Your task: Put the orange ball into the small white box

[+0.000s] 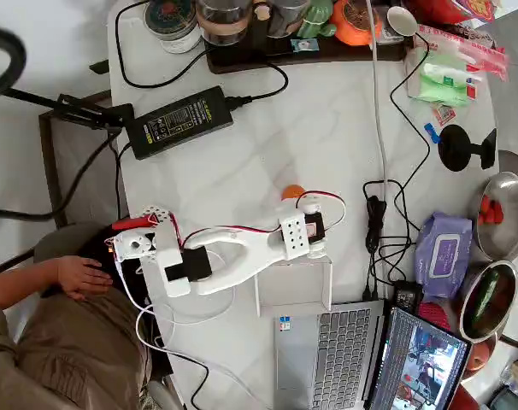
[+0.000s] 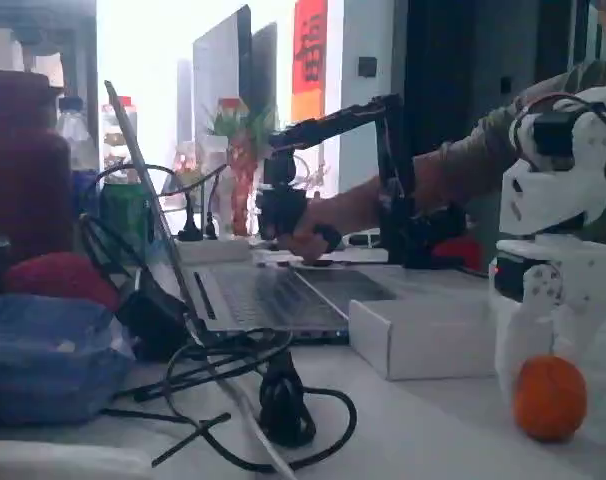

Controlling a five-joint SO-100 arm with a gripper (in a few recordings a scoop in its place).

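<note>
Orange ball (image 2: 549, 397): rests on the white worktop (image 1: 267, 154); in the overhead view (image 1: 292, 192) it lies just beyond the arm's head, partly hidden by it
Small white box (image 2: 423, 338): sits left of the ball in the fixed view, near it but apart; in the overhead view (image 1: 295, 286) it lies on the near side of the arm, against the far edge of the laptop (image 1: 319, 354)
Jaws (image 2: 528, 345): lowered to the worktop at the ball in the fixed view; whether they stand wide or narrow, or have hold of it, cannot be told
Arm (image 1: 233, 252): white, stretched rightward across the worktop in the overhead view, red and white wires along it
Person's hand (image 1: 84, 276): at the left edge, off the worktop
Wipes pack (image 1: 443, 254): purple-white, right of the tangled black cables (image 1: 383, 231)
</note>
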